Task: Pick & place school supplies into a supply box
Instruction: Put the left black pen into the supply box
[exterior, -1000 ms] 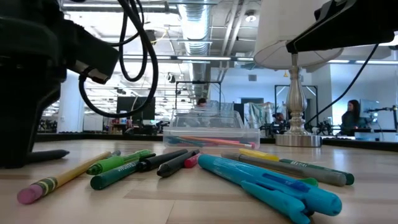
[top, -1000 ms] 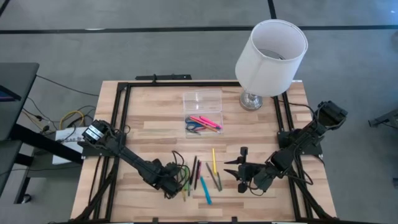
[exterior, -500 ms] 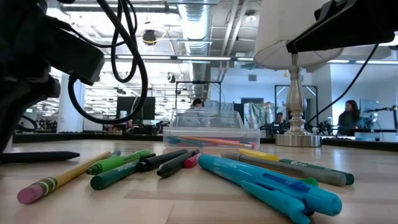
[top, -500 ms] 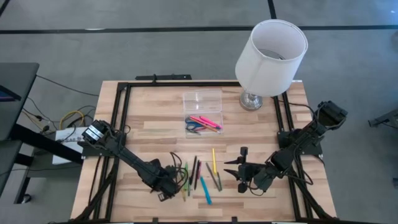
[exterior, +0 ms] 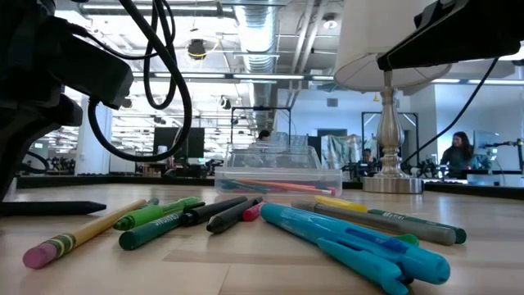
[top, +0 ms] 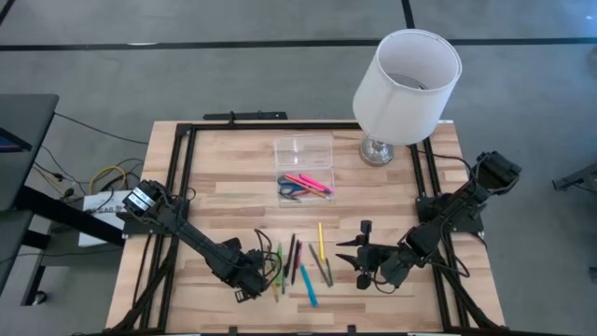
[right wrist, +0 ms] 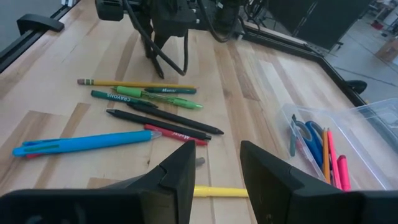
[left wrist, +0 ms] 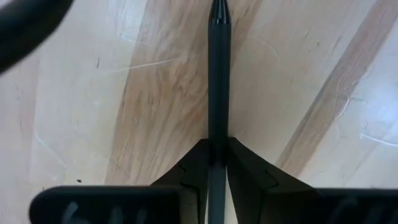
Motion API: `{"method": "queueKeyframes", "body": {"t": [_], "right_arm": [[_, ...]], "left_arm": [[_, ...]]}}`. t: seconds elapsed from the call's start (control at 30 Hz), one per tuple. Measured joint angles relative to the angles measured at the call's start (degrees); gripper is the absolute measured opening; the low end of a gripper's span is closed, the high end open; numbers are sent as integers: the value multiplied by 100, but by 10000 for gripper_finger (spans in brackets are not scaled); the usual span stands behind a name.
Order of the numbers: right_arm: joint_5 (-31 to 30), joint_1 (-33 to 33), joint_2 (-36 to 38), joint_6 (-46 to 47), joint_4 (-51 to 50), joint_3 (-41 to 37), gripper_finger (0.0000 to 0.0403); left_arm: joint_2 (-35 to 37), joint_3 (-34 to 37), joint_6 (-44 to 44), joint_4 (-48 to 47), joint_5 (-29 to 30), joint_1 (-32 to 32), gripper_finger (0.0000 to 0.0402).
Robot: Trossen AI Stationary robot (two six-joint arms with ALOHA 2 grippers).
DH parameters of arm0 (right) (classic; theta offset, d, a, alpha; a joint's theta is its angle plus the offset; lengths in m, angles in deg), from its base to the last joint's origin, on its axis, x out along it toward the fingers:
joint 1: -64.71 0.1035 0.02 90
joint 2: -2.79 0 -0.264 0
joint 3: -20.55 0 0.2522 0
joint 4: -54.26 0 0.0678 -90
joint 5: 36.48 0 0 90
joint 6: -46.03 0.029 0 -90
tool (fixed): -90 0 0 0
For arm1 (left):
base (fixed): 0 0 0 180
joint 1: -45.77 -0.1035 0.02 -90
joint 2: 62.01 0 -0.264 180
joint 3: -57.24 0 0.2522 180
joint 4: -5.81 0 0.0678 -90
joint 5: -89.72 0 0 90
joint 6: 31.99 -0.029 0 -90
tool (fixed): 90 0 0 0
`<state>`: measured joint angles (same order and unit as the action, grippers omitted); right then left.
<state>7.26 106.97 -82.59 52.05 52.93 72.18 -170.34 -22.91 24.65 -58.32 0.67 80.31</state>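
Clear supply box [top: 305, 186] — blue-handled scissors [top: 289, 191], pink markers [top: 312, 182] inside

You have a wooden table [top: 233, 177] edged by a black frame [top: 184, 168]. At its far right corner stands a lamp [top: 407, 86] with a white shade and a silvery base [top: 377, 151]. Off the table's left side, cables [top: 103, 177] lie on the grey floor. In the low view, a person [exterior: 458, 152] sits far off on the right.
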Motion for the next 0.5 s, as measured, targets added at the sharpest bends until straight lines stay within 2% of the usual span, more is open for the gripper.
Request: {"method": "queueKeyframes", "body": {"t": [0.5], "right_arm": [[0,0,0,104,-2,0,122]], "left_arm": [[0,11,-347,233,175,-4,44]]}}
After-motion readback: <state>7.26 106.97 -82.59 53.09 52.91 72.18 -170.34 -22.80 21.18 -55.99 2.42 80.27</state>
